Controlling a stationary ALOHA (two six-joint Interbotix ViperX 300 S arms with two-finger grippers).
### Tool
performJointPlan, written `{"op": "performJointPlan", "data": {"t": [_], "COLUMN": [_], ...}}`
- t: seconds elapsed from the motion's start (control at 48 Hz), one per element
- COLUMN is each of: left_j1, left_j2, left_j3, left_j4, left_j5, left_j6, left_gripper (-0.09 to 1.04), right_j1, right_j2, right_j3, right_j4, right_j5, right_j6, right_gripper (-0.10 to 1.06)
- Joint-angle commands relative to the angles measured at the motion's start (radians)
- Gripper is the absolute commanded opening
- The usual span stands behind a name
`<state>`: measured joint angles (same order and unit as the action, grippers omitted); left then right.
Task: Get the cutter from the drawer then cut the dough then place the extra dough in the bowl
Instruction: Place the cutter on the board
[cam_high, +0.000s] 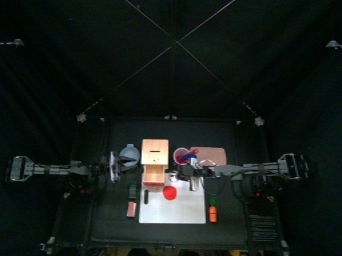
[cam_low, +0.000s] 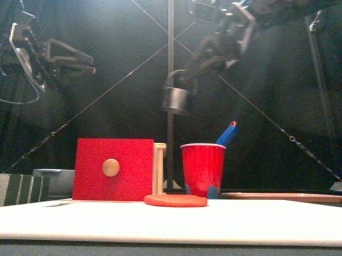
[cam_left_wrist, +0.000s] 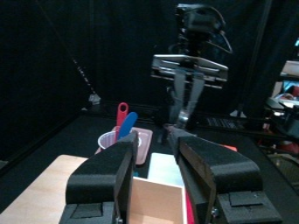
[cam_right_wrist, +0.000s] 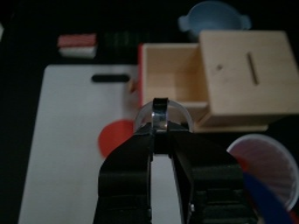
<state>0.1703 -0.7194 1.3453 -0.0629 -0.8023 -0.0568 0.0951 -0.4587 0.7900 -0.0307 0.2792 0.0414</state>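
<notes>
Black bench (cam_high: 96, 205) inside black curtains carries a pale wooden box (cam_high: 154, 150). Its red drawer (cam_low: 114, 170) stands open toward the front. A white cutting board (cam_high: 187, 205) stretches forward and to the right from the box. The round metal cutter (cam_low: 177, 99) hangs in the air, above and just right of the box's drawer. The closed right claw (cam_right_wrist: 162, 131) pinches its wire handle. Red dough (cam_low: 177, 200) lies flat, front-right of the box. A blue-grey bowl (cam_high: 127, 153) sits just left of the box. The left claw (cam_left_wrist: 152, 150) hovers left of the box, jaws apart and empty.
</notes>
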Motion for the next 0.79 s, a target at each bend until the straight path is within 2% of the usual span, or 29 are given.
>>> {"op": "performJointPlan", "data": {"t": [0.021, 0.188, 0.375, 0.562, 0.688, 0.792], "left_j1": [0.005, 0.003, 0.005, 0.005, 0.014, 0.075], "left_j2": [0.005, 0.011, 0.011, 0.012, 0.014, 0.014], "left_j3": [-0.040, -0.061, -0.061, -0.058, -0.061, -0.092], "left_j4": [-0.025, -0.044, -0.046, -0.067, -0.077, -0.117], "left_j5": [-0.006, -0.006, 0.006, 0.038, 0.043, 0.083], "left_j6": [0.005, -0.002, -0.002, 0.003, -0.002, 0.009], "left_gripper": [0.74, 0.74, 0.74, 0.75, 0.77, 0.79], "right_j1": [0.009, 0.000, -0.018, -0.018, -0.017, -0.017], "right_j2": [-0.043, -0.003, 0.094, 0.170, 0.161, 0.160], "right_j3": [0.074, 0.166, 0.190, 0.167, 0.141, 0.104], "right_j4": [0.044, 0.017, 0.006, 0.066, 0.075, 0.071], "right_j5": [-0.011, -0.075, -0.192, -0.192, -0.181, -0.163], "right_j6": [0.025, 0.037, 0.037, 0.057, 0.061, 0.061], "right_gripper": [0.46, 0.46, 0.49, 0.61, 0.71, 0.78]}}
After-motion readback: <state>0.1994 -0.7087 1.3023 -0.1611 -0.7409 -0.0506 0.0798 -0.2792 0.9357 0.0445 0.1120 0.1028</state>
